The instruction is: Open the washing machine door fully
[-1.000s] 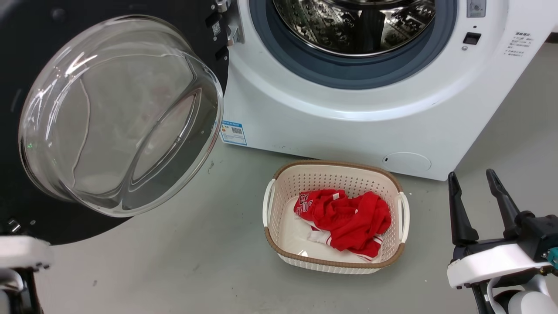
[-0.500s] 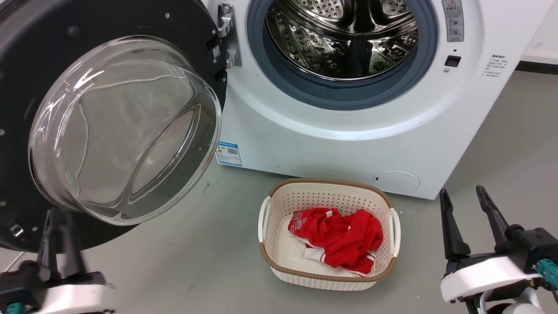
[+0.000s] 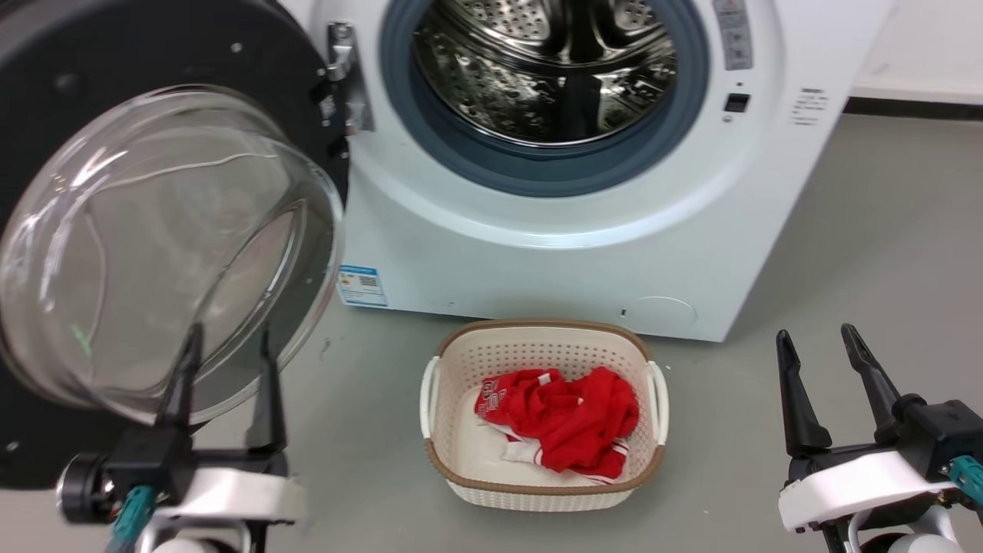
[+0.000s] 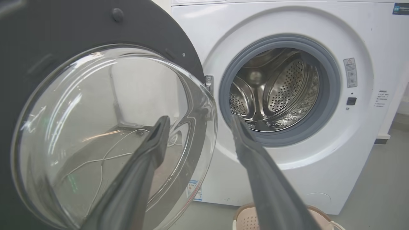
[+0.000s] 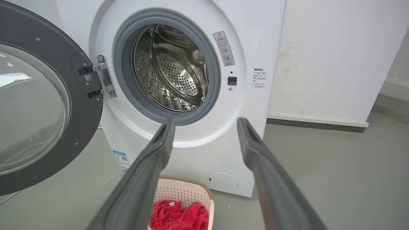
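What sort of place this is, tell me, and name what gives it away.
Probably a laundry area, perhaps a test room set up as one: a white front-loading washing machine with its door open, a laundry basket holding red clothing before it, bare grey floor and a plain white wall.

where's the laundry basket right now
In the head view the laundry basket sits on the floor at lower centre, just in front of the washing machine, near its small round hatch, with red clothing inside.

Large round glossy black door with bulging clear glass bowl (image 3: 161,253), swung wide open, hinged left of white front-loading washing machine (image 3: 553,253), steel drum exposed
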You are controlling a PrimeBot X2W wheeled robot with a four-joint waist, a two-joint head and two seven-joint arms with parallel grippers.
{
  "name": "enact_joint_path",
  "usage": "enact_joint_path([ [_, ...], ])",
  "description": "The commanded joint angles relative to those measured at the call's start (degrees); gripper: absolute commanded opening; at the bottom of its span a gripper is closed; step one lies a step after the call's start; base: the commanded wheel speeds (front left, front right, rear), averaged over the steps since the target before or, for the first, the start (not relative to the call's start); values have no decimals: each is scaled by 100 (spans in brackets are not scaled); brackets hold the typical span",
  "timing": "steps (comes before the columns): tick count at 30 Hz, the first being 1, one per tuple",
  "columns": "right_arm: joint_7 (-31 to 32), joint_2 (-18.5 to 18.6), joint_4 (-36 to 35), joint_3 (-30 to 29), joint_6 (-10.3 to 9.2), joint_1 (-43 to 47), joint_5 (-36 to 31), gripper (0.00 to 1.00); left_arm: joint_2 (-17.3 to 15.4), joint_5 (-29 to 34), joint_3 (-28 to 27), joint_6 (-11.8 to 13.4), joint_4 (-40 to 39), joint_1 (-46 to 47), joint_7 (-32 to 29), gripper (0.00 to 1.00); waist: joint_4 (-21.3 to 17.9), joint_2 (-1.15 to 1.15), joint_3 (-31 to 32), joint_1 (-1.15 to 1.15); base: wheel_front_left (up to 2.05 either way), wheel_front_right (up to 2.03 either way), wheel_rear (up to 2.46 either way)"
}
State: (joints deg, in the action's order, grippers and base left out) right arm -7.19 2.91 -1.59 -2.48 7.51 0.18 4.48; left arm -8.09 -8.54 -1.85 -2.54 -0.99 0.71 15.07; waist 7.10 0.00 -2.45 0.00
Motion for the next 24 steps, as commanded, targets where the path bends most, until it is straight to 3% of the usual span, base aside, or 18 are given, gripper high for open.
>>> enact_joint_path([
  [1,0,-7,-38,11,-4,-15,-44,100,46,61,68,-33,38,144,12,100,-139,0,-26,0,0,0,0],
  [12,55,-7,-159,-45,-4,-110,-185,100,260,186,333,-184,423,642,12,100,-645,0,-115,0,0,0,0],
  [24,9,-8,-52,13,-4,-63,-40,100,350,339,255,-159,585,492,12,100,-692,0,-115,0,0,0,0],
])
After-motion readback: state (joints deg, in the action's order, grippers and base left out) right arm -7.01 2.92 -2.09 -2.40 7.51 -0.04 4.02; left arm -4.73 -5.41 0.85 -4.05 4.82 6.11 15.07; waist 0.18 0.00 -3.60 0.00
